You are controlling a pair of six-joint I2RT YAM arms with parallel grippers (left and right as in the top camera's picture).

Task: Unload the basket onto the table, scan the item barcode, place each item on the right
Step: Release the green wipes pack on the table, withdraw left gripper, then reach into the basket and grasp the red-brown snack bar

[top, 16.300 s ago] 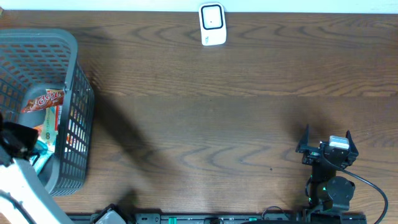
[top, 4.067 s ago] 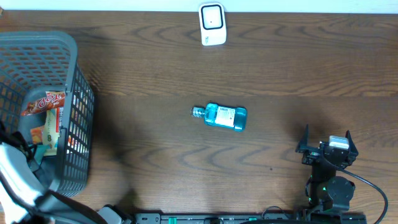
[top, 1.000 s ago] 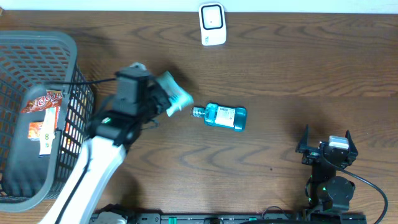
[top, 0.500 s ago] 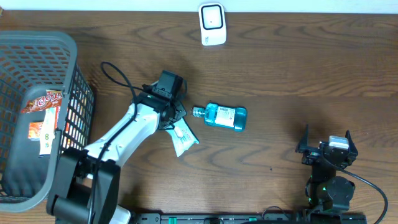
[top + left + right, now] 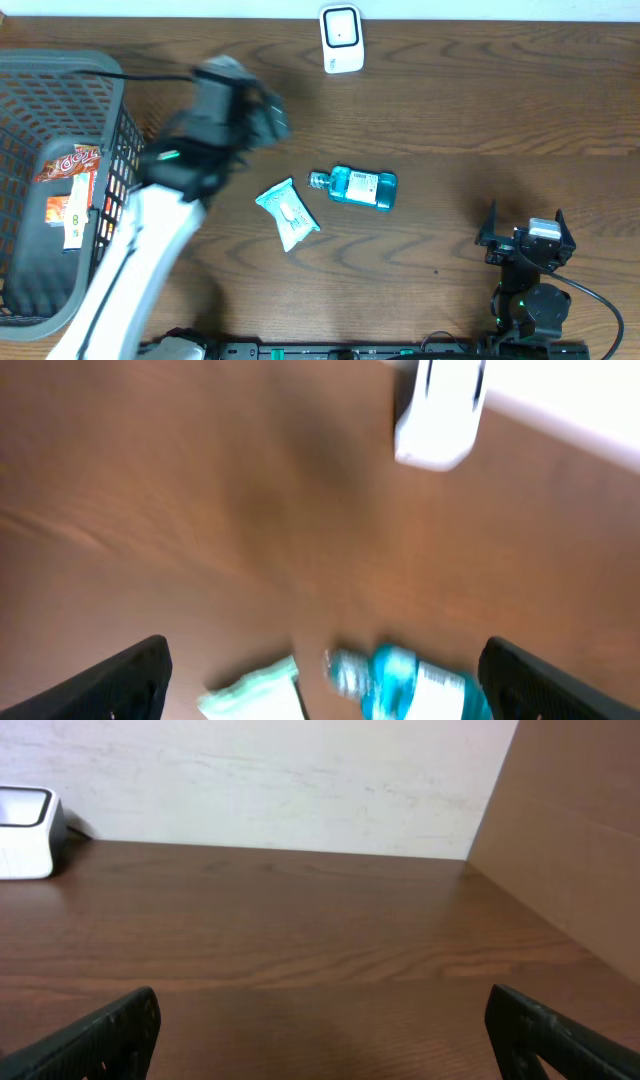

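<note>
A pale teal-and-white packet (image 5: 288,213) lies flat on the table, just left of a blue bottle (image 5: 362,187) on its side. Both show blurred at the bottom of the left wrist view, the packet (image 5: 255,690) and the bottle (image 5: 415,680). The white barcode scanner (image 5: 341,40) stands at the far edge and is also visible as the scanner (image 5: 440,410). My left gripper (image 5: 255,112) is blurred in motion above and left of the packet, open and empty, as the left gripper (image 5: 325,660) shows. My right gripper (image 5: 526,218) rests open at the front right, and the right gripper (image 5: 325,1010) holds nothing.
A grey plastic basket (image 5: 125,150) stands at the left edge with a red snack packet (image 5: 70,160) and an orange-and-white pack (image 5: 72,215) inside. A brown cardboard wall (image 5: 570,830) rises to the right of the right arm.
My left gripper has opened and let go of the packet, which now lies on the table beside the bottle. The left arm has swung out from the basket over the table. The right arm is unmoved.
</note>
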